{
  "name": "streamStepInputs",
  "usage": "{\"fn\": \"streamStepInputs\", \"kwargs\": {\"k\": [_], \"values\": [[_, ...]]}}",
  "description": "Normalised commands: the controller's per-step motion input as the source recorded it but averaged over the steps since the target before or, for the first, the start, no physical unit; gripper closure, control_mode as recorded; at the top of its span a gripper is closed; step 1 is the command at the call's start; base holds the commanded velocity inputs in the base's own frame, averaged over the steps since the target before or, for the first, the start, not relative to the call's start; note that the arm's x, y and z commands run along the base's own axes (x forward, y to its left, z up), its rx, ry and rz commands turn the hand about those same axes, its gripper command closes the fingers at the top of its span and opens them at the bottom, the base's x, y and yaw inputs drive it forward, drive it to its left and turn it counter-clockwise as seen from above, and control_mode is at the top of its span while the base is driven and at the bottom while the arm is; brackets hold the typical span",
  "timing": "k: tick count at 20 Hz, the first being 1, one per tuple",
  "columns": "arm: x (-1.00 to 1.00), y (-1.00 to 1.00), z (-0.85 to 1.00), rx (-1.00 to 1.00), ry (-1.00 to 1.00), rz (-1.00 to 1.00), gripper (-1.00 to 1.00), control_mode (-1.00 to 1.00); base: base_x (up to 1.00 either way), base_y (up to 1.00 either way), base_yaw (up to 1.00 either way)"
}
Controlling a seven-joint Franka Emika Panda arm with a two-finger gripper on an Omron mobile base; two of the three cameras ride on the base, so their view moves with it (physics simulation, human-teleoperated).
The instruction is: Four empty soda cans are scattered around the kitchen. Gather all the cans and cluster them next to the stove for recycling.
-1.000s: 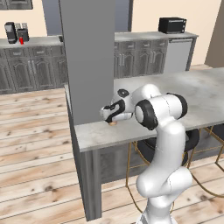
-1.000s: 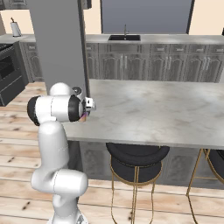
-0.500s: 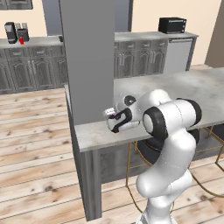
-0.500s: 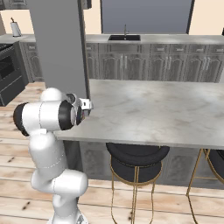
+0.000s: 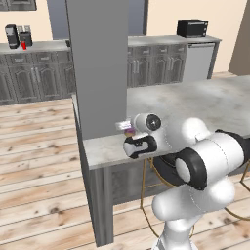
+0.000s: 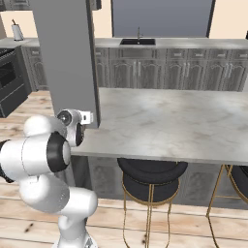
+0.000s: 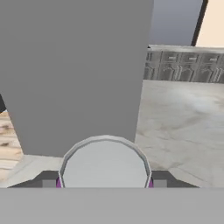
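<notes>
A purple soda can (image 7: 105, 164) with a silvery top sits between my fingertips (image 7: 48, 182), and my gripper (image 7: 105, 183) is shut on it. From the left base view the can (image 5: 129, 130) hangs just above the near left corner of the marble island (image 5: 195, 102), right beside the grey pillar (image 5: 97, 63), with the gripper (image 5: 127, 129) around it. In the right base view my hand (image 6: 72, 127) is at the pillar's foot and the can is hidden behind it. The black stove (image 6: 9, 80) stands at the far left edge.
The tall grey pillar (image 7: 74, 74) rises directly in front of the hand. Black stools (image 6: 151, 174) with gold legs stand under the island's near side. The back counter carries a sink (image 6: 138, 41). A black microwave (image 5: 192, 28) and a coffee machine (image 5: 12, 35) stand on the far counters.
The hand with the can has stayed near the island corner, rising slightly. The arm's elbow and upper links have swung out toward the cameras.
</notes>
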Motion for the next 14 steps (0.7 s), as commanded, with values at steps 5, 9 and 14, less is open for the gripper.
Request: {"fn": "streamStepInputs", "kwargs": {"k": [5,9,14], "values": [[-0.47,-0.08,0.72,0.04,0.0,-0.03,1.0,-1.0,0.0,0.0,0.0],[-0.45,-0.09,0.62,0.02,0.02,-0.03,1.0,-1.0,0.0,0.0,0.0],[-0.44,-0.07,0.39,0.0,0.0,-0.01,1.0,-1.0,0.0,0.0,0.0]]}}
